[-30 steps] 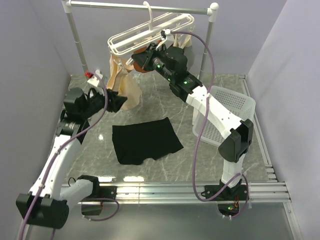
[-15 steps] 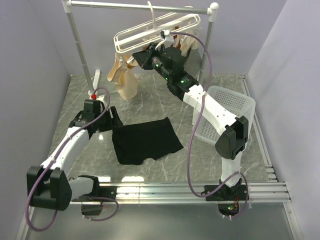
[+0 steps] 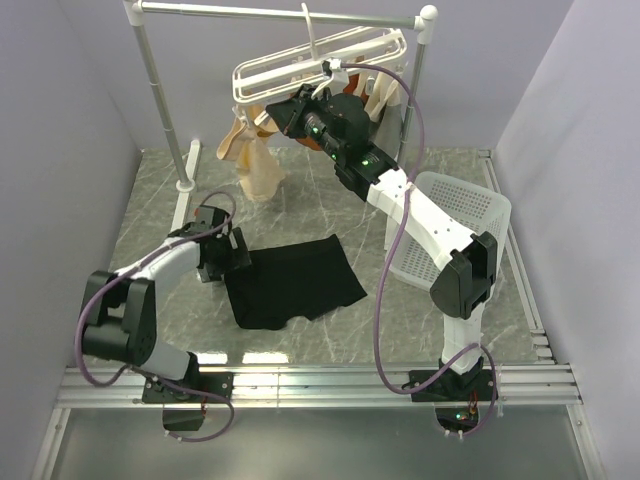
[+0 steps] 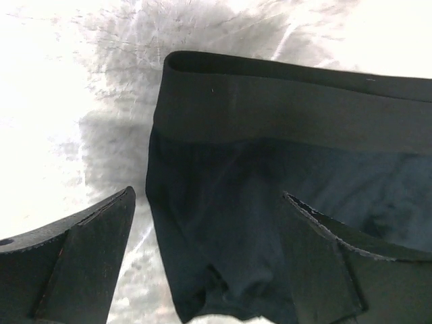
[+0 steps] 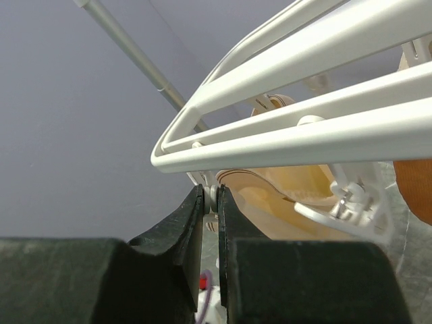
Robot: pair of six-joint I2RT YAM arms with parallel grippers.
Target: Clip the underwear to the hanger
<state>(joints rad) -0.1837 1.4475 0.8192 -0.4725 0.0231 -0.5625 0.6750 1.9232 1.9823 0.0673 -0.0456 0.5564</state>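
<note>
Two risks stand out. With its jaws spread wide, the left pincer (image 4: 208, 196) straddles the side edge of the underwear (image 4: 270, 115), which lies flat on the desk (image 4: 67, 81) just beneath it, waistband farther ahead. One finger sits over bare stone, so closing here could scrape the desk and catch only a thin fold, likely to slip on the lift. Well apart from it and higher up, the right pincer (image 5: 210, 196) is narrowly closed on the hanger (image 5: 324, 140) at one small clip (image 5: 211, 190). A tug could swing the rack or lose that clip.
</note>
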